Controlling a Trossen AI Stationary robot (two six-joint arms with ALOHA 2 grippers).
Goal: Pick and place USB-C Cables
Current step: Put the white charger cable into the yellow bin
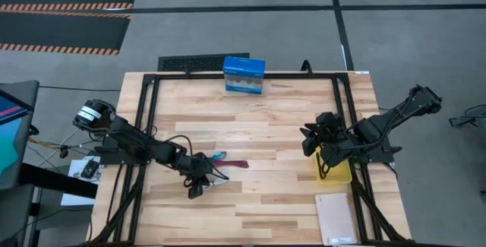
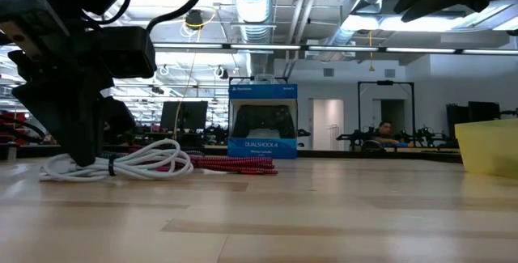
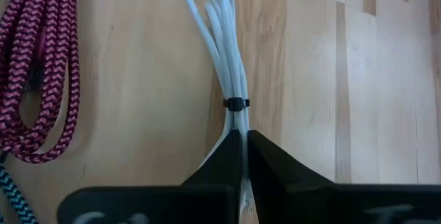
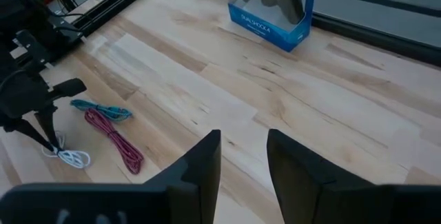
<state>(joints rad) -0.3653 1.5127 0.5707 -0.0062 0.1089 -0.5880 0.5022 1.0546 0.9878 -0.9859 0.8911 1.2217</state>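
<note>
**Left gripper pinching the white cable on the table**

The wooden table (image 1: 250,118) is carrying everything in view. The blue box (image 1: 244,75) is standing upright at its far edge, well apart from both arms. A yellow bin (image 1: 335,172) is sitting on the right side, partly under the right arm, with a notebook (image 1: 335,218) lying just nearer the front edge beside it.

The right gripper (image 4: 243,156) is hovering above the table near the yellow bin, its fingers spread apart and gripping nothing.

The left gripper (image 3: 244,156) is reaching down to the table near the front left, its fingers clenched on the white cable (image 3: 227,58), pinching the bundle just below its black tie. The white cable is lying flat on the wood, its looped end pointing away from the gripper.

The red cable (image 3: 38,65) is lying just beside the white one, apart from it. The teal cable (image 4: 102,109) is lying next to the red one, on the side away from the white cable. A black cable is not identifiable.
</note>
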